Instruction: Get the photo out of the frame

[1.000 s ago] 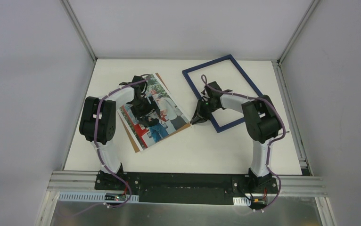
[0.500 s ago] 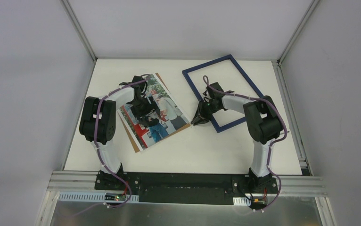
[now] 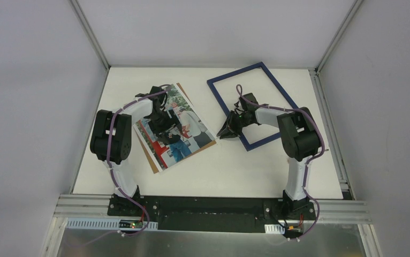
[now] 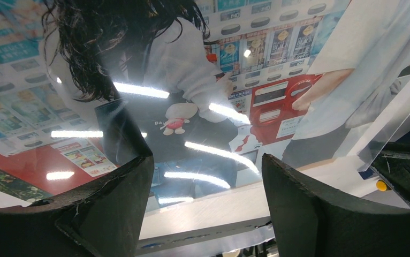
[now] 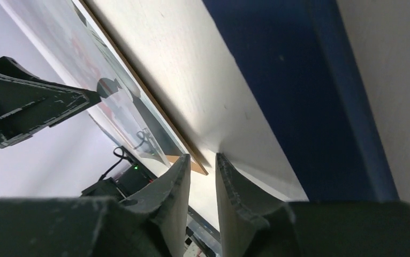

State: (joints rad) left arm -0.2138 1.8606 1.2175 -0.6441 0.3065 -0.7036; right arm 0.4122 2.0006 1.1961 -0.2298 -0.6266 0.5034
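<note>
Photo [image 3: 184, 144] lies face up on the left, with left gripper [image 4: 203, 166] spread wide just over it. On the right the frame [image 5: 299, 85] sits empty, right gripper [image 5: 203, 158] barely parted beside its left rim, holding nothing. Lift both straight up, I'd say: no dragging.

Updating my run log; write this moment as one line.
photo: out of frame | left gripper: open over photo | right gripper: barely open, empty

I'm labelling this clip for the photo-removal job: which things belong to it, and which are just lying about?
Job: empty dark blue rectangular picture frame; glossy colour photo of people; thin brown backing board beneath it.
Just there: white tabletop; pale grey enclosure walls.
</note>
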